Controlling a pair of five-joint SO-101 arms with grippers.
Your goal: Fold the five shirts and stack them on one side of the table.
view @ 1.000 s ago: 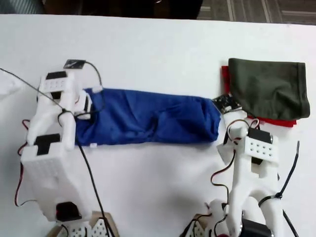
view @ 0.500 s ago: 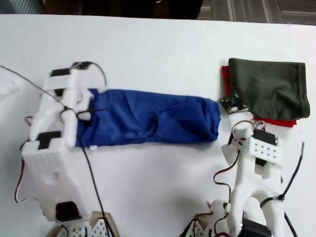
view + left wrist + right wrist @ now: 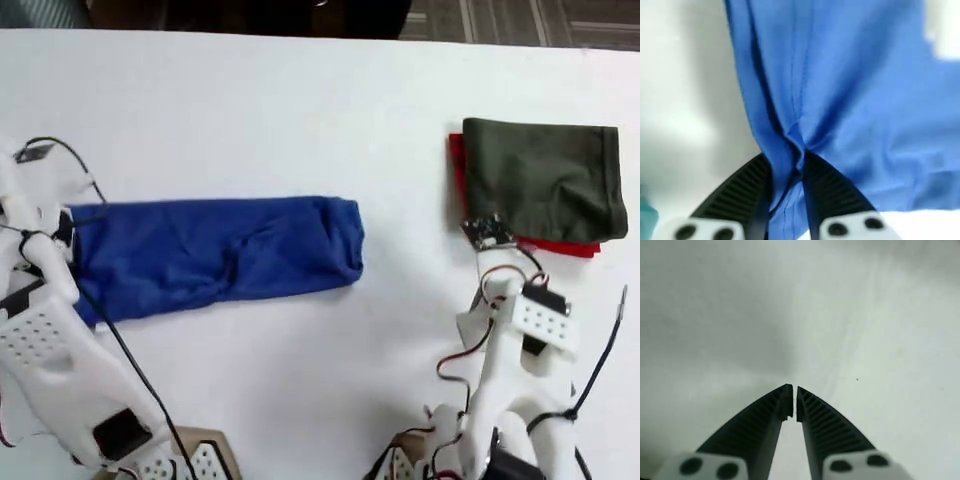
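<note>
Item count: three shirts and two arms are in view.

1. Blue shirt (image 3: 215, 255): one. It is folded lengthwise into a long, narrow band. The surface is creased, with diagonal wrinkles near the middle. It lies across the left half of the white table (image 3: 300, 100), with the long axis running side to side. One short end sits at the left arm. The other short end is rounded and is well apart from the stacked shirts.
2. Dark green shirt (image 3: 545, 178): one. It is folded into a compact rectangle and lies on the right side of the table, on top of the red shirt.
3. Red shirt (image 3: 457, 160): one. It lies beneath the green shirt. A narrow strip shows along the stack's inner edge and along the edge nearest the arms.

Left gripper (image 3: 788, 159): the ribbed black fingers (image 3: 752, 182) are clenched on a bunched fold of the blue shirt. In the left wrist view, the fabric spreads away from the pinch point in long pleats.

Right gripper (image 3: 791, 390): the fingers are pressed together, tips nearly touching, with nothing between them. It hangs over bare table surface, and the right arm (image 3: 520, 330) stands just beside the near edge of the green-and-red stack.
</note>
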